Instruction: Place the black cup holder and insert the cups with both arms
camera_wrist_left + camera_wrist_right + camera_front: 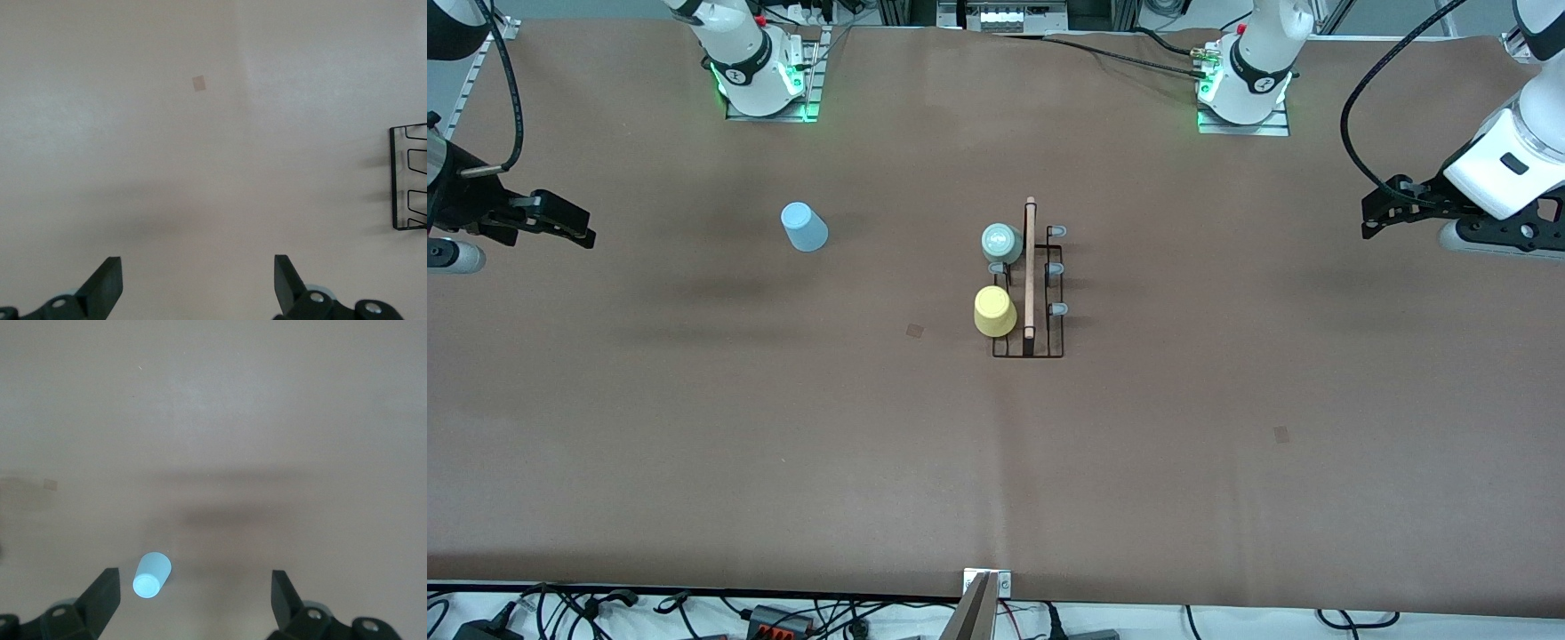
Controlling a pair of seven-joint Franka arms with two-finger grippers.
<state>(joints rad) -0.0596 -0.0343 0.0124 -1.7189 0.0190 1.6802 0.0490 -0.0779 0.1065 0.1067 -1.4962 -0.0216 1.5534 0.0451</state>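
From the front camera you're seeing the black cup holder (1030, 293) standing upright mid-bench, its wooden rod handle (1031, 265) running along the top. The grey-green cup (1001, 243) is sitting upside down on a peg on the side toward the right arm's end, and the yellow cup (994, 311) is sitting the same way on the peg nearer to the camera, with one bare peg (996, 268) showing between them. The three pegs on the side toward the left arm's end are standing bare. The light blue cup (805, 227) is standing upside down on the bench (694, 427), well apart from the holder, toward the right arm's end.

Your right tool (574, 225) is hanging over the bench edge at its own end, the arm reaching in level. Your left tool (1376, 213) is doing the same at its end, wrist angled down toward the bench.

On the left wrist camera, the left tool (199, 283) is showing its fingers (107, 283) spread wide apart over bare bench, with one end of the holder's wire base (408, 179) at the frame edge.

On the right wrist camera, the right tool (197, 597) is also gaping wide with nothing between its fingers (105, 595), and the blue cup (152, 575) is showing on the bench below.
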